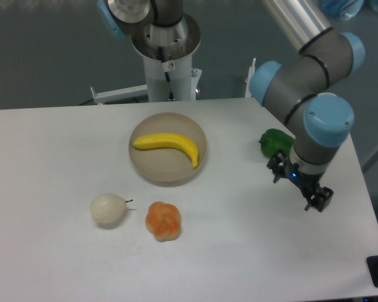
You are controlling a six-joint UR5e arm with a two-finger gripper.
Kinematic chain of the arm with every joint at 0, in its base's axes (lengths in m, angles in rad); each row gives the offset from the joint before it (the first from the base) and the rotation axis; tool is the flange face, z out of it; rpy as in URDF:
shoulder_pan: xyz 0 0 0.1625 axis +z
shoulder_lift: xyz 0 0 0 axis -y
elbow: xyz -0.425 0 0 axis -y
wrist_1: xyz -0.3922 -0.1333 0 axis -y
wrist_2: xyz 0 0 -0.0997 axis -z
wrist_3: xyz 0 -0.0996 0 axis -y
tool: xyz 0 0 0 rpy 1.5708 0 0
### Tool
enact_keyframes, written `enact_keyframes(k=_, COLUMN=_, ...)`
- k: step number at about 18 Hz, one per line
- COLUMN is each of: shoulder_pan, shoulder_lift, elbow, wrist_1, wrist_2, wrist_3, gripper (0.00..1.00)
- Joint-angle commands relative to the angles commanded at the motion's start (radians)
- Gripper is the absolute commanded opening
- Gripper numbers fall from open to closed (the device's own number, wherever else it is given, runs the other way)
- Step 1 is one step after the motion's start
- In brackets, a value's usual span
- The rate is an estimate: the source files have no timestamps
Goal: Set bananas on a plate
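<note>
One banana (168,145) lies inside the plate (167,174), upper centre of the table (50,189), its ends near the rim. Bare tabletop separates the plate from the gripper (300,183), which hangs low toward the right edge; its fingers are spread. A green pepper (274,141) sits just behind the gripper. A pale fruit (108,209) and an orange fruit (163,220) sit apart, in front of the plate.
</note>
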Motion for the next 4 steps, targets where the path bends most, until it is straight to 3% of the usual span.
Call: enact_keyframes(k=4, shoulder_pan=-0.002, shoulder_lift=-0.005, elbow=-0.002, wrist_1=0.003, wrist_2=0.002, wrist_3=0.002, gripper=1.0)
